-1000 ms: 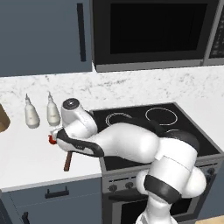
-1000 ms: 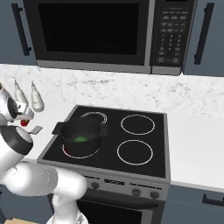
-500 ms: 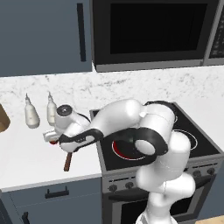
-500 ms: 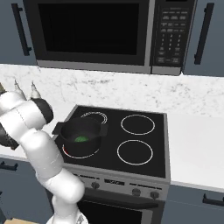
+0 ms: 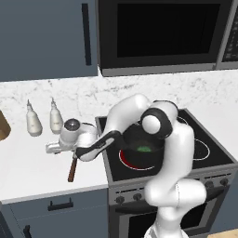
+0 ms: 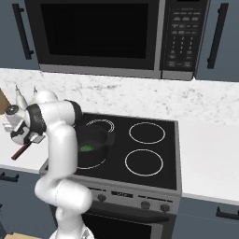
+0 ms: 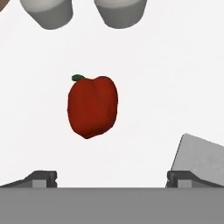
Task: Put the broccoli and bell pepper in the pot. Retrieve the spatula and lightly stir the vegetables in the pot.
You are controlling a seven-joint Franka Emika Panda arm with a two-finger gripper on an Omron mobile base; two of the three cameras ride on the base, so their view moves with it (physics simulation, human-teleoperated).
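Even, soft light fills the kitchen, bright on the white counter (image 5: 28, 162) and without hard shadows. The microwave door (image 6: 98, 32) stays dark and glare-free. Close up, the bell pepper (image 7: 92, 106) looks slightly soft-edged, with gentle shading along its right side.

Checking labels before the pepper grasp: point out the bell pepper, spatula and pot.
bell pepper (image 7: 92, 106), hand view, middle of its red body.
spatula (image 5: 72, 169), left base view, wooden handle on the counter.
pot (image 6: 96, 136), right base view, dark inner wall above the green broccoli.
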